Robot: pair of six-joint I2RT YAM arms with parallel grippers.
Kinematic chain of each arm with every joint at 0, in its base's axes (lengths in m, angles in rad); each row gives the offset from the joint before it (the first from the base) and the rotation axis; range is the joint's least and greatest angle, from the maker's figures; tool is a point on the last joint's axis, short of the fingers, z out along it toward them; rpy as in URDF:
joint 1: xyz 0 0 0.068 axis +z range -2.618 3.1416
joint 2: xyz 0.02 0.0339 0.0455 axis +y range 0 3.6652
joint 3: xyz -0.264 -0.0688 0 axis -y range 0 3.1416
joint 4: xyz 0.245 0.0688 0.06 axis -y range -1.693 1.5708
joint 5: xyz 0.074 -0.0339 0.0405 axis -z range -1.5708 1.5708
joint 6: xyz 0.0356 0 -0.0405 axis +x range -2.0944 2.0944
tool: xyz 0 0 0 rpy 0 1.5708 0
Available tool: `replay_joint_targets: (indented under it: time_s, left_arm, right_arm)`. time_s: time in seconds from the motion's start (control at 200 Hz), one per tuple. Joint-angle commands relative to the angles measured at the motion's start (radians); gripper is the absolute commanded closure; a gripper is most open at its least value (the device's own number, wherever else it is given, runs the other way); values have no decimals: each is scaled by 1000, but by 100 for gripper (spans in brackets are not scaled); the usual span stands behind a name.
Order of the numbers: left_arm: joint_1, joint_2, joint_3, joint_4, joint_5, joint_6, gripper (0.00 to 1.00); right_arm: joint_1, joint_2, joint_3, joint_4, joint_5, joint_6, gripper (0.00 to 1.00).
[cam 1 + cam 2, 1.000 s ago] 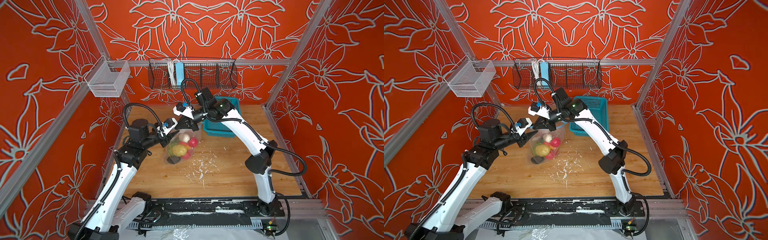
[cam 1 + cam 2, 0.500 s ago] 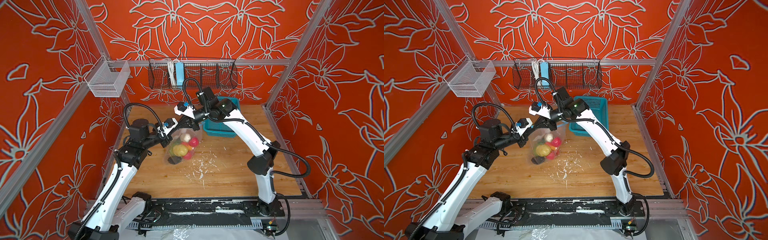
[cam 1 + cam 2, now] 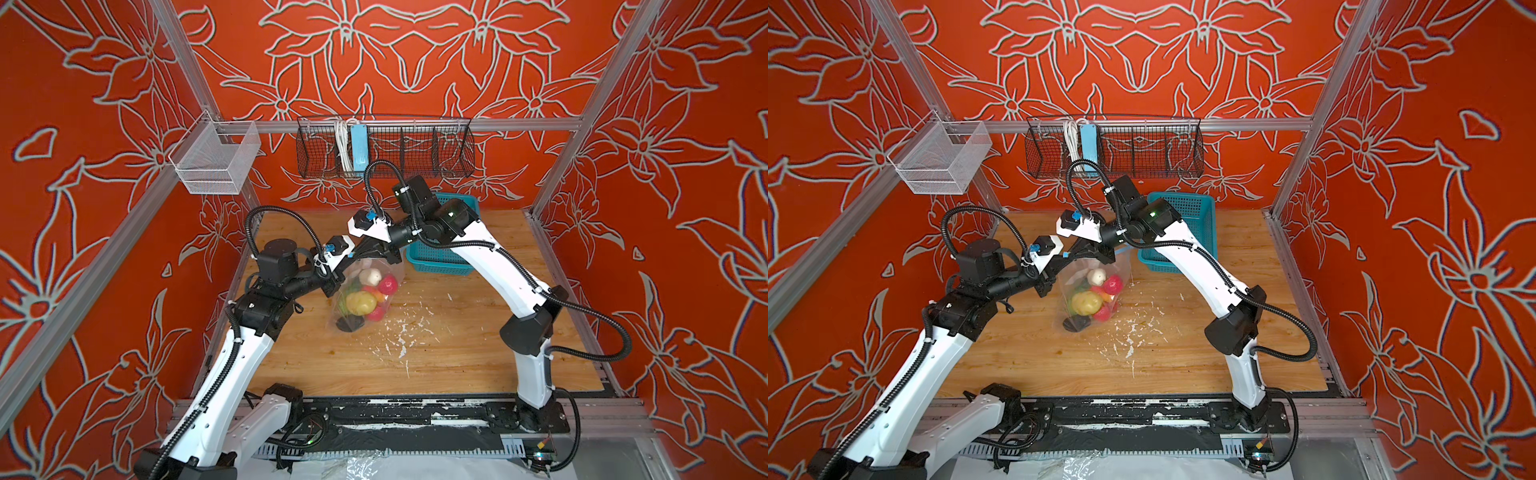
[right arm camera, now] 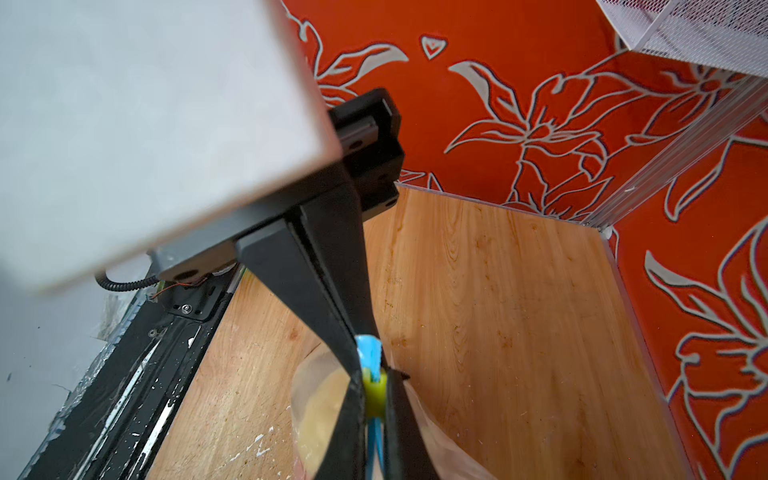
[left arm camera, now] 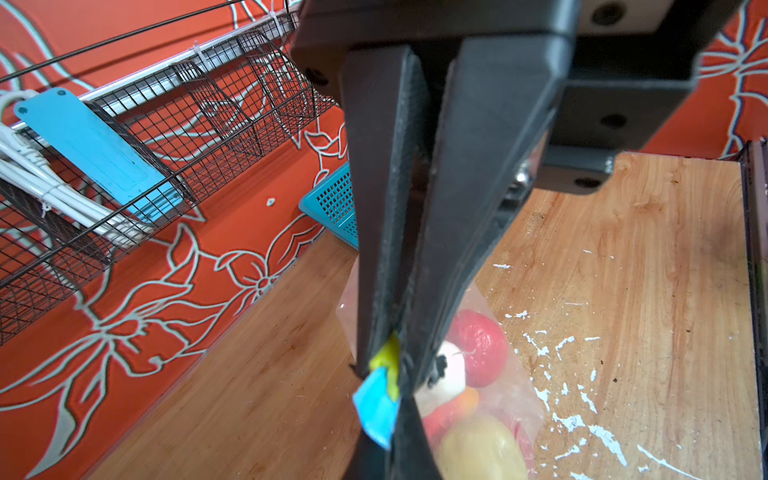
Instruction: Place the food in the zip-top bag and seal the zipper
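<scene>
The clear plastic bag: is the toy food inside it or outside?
Inside: the toy fruits and vegetables show through the clear plastic bag in both top views.

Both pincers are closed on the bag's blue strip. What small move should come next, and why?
Probably slide the right pincer along the zipper, away from the left pincer. Both pinch the strip close together, and the food is inside the bag.

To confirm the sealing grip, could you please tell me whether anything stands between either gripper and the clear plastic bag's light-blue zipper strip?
The yellow slider does, at the right gripper; the left gripper has its fingers shut directly on the light-blue zipper strip of the clear plastic bag.
</scene>
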Motion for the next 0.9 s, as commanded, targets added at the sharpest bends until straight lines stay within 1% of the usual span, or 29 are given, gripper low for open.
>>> replay_joint_targets:
  time_s: [0.0, 0.165, 0.355, 0.44, 0.566, 0.711, 0.891]
  left_arm:
    - [1, -36, 33, 109, -19, -20, 100]
    - [0, -47, 23, 141, -58, -31, 100]
    - [1, -74, -14, 208, -92, -53, 100]
    - [1, -76, -13, 209, -117, -60, 100]
    - [1, -74, -4, 191, -118, -68, 100]
    - [2, -90, -18, 216, -126, -80, 100]
    - [2, -99, -50, 264, -195, -103, 100]
  right_arm:
    - [-21, -24, -22, -78, 79, -36, 100]
    - [-28, -22, -32, -83, 119, -36, 100]
    - [-44, -21, -38, -92, 133, -33, 100]
    - [-49, -20, -40, -84, 173, -17, 100]
    - [-59, -17, -39, -79, 197, -5, 100]
    - [-69, -15, -39, -78, 213, 6, 100]
    - [-86, -10, -41, -78, 238, 22, 100]
